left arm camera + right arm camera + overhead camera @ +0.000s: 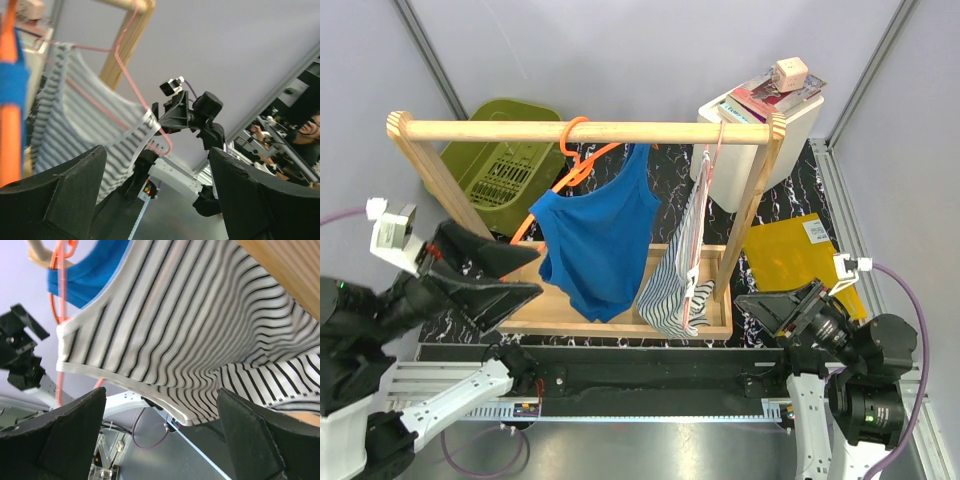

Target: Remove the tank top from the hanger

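The blue tank top [595,240] hangs on the orange hanger [572,150], whose hook is over the wooden rod [585,131]. The top sags low on the hanger, and one orange arm shows at its left. My left gripper [535,272] is open and empty, just left of the top's lower edge. My right gripper [752,305] is open and empty, right of the striped garment [678,275]. In the left wrist view the orange hanger [7,110] and a blue strap [12,82] are at the far left. In the right wrist view the tank top [85,275] shows behind the striped garment [200,330].
The striped garment hangs on a thin pink hanger [705,195] at the rod's right end. The wooden rack's base tray [545,320] is between the arms. A green basket [505,165], a white box with books [770,110] and a yellow sheet [795,250] lie behind.
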`<move>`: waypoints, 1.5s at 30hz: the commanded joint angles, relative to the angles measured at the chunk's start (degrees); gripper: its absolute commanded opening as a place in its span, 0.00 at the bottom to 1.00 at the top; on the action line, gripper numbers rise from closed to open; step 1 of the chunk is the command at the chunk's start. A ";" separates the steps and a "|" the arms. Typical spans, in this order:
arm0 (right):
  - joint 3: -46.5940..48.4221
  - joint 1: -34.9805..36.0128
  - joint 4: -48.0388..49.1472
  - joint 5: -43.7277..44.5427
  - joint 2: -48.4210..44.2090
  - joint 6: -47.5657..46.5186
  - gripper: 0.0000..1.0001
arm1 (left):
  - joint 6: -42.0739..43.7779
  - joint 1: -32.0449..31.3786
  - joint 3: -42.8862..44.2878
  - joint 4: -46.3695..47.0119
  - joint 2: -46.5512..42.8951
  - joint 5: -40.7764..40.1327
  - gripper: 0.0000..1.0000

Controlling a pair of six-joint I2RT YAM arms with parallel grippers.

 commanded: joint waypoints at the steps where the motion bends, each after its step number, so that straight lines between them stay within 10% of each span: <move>1: 4.85 0.26 6.22 -4.99 4.23 0.15 1.00 | -1.06 -0.06 5.07 6.46 8.03 9.24 0.86; 13: 17.06 -2.37 18.45 -13.33 19.95 4.81 0.97 | -7.75 -3.73 -4.42 22.54 12.25 8.90 0.82; 24: 25.25 6.48 4.29 -7.98 30.16 -6.26 0.93 | 11.58 -35.19 11.48 9.54 30.80 -24.29 0.80; 34: 33.59 27.23 -26.89 13.63 39.38 -29.98 0.99 | 17.04 -44.70 9.21 10.15 32.74 -37.42 0.79; 45: 37.19 27.42 -15.76 11.28 40.71 -19.46 0.98 | 15.90 -45.67 2.79 13.83 30.19 -41.39 0.78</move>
